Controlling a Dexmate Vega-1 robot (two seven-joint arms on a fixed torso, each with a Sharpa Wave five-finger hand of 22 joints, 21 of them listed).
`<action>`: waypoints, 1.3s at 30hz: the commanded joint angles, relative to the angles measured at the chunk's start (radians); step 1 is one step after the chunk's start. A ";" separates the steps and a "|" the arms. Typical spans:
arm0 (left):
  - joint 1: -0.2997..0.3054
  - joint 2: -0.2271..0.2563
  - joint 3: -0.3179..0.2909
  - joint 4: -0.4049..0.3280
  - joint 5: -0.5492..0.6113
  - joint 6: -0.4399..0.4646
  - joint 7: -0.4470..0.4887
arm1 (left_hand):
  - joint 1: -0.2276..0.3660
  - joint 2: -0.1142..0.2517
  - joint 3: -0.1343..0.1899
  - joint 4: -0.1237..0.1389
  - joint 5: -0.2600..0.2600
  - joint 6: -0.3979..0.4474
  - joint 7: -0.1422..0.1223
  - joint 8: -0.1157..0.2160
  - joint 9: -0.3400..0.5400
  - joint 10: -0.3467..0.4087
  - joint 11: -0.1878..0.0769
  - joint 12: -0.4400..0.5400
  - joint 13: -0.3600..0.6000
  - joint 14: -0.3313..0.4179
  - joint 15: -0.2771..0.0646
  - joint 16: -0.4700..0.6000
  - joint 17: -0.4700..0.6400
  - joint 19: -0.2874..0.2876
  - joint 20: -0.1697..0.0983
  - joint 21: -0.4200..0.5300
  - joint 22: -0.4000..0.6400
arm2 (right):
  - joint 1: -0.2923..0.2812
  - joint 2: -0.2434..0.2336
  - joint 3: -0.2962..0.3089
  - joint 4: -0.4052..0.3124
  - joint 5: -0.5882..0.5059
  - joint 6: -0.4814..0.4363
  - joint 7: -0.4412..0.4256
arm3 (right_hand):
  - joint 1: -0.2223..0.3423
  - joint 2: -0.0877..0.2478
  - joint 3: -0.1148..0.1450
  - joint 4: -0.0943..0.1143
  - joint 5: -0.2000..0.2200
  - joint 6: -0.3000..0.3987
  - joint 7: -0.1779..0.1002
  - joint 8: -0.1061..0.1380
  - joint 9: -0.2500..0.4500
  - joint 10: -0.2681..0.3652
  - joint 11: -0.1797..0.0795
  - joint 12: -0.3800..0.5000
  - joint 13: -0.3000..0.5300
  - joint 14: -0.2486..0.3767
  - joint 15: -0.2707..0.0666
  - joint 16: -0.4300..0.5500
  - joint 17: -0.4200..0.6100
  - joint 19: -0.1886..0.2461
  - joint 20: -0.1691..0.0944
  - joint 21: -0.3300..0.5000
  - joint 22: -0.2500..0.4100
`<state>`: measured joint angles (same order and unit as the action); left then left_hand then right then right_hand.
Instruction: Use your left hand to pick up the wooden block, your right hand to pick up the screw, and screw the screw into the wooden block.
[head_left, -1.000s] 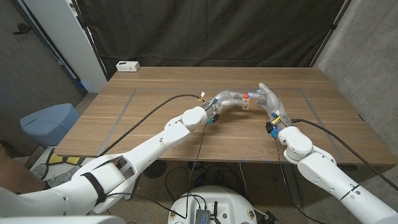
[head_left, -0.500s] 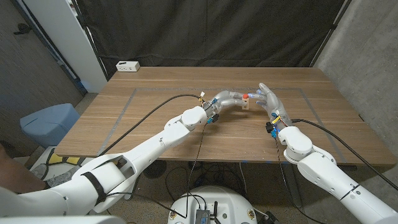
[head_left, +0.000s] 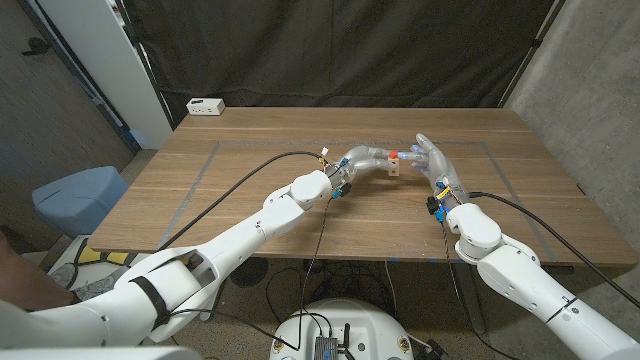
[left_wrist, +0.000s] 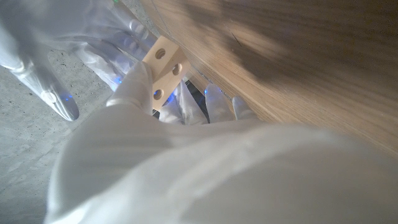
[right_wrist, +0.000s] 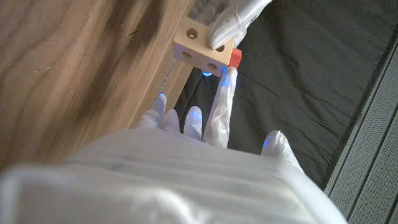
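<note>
I see the wooden table (head_left: 250, 175) with faint taped lines marking a rectangle on its top. A white power strip (head_left: 205, 105) lies on its far left corner. A black cable (head_left: 235, 185) trails across the boards on my left side.

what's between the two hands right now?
The wooden block with the red screw on it, between left hand and right hand, head view.
</note>
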<state>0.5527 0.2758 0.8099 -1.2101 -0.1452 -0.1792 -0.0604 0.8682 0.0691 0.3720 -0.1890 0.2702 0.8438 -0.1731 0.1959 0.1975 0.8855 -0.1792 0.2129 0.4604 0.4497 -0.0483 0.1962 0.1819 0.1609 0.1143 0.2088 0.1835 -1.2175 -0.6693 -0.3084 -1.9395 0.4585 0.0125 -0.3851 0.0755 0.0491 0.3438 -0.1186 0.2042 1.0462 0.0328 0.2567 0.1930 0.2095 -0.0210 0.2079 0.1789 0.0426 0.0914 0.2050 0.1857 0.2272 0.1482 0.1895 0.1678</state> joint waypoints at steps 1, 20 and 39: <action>-0.001 0.003 -0.002 0.001 -0.004 0.003 -0.005 | -0.004 0.017 0.042 0.032 0.005 0.069 0.046 0.008 0.002 0.017 -0.012 0.024 0.035 0.008 -0.013 0.001 0.000 0.006 -0.008 0.007 0.005 | 0.005 0.007 -0.006 0.002 -0.002 0.001 -0.002 | 0.007 0.005 0.004 -0.001 0.008 0.022 -0.001 0.002 -0.002 0.014 0.000 0.004 0.001 0.010 0.005 0.008 0.004 0.010 0.000 0.004 0.002; -0.007 0.006 -0.008 0.014 -0.006 -0.008 -0.009 | -0.002 0.016 0.042 0.031 0.004 0.068 0.047 0.008 0.002 0.016 -0.012 0.024 0.035 0.008 -0.013 0.002 0.001 0.007 -0.008 0.007 0.005 | 0.009 0.016 -0.006 0.003 -0.007 0.004 -0.016 | 0.010 0.008 0.006 -0.002 0.008 0.050 0.001 0.003 -0.002 0.036 -0.003 0.002 0.001 0.024 0.003 0.009 0.003 0.015 0.001 0.003 0.002; -0.018 0.010 -0.016 0.034 -0.009 -0.036 -0.019 | -0.001 0.015 0.041 0.030 0.004 0.069 0.045 0.008 0.002 0.017 -0.013 0.025 0.035 0.008 -0.013 0.002 0.001 0.007 -0.008 0.007 0.005 | 0.025 0.027 -0.001 0.009 -0.024 0.011 -0.027 | 0.015 0.006 0.008 -0.005 0.007 0.005 -0.012 -0.028 -0.002 0.055 0.030 -0.002 0.002 0.041 0.015 0.008 0.002 0.024 0.015 0.003 0.002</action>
<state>0.5422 0.2881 0.7976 -1.1955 -0.1519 -0.1942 -0.0725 0.8680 0.0693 0.3720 -0.1890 0.2701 0.8438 -0.1731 0.1960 0.1977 0.8838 -0.1809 0.2123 0.4604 0.4498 -0.0483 0.1962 0.1819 0.1646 0.1106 0.2088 0.1835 -1.1998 -0.6451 -0.3141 -1.9329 0.4432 0.0228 -0.4065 0.0807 0.0544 0.3481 -0.1228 0.2042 1.0616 0.0209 0.2341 0.1905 0.2644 0.0018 0.2080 0.1783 0.0805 0.1001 0.2109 0.1860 0.2486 0.1518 0.1894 0.1678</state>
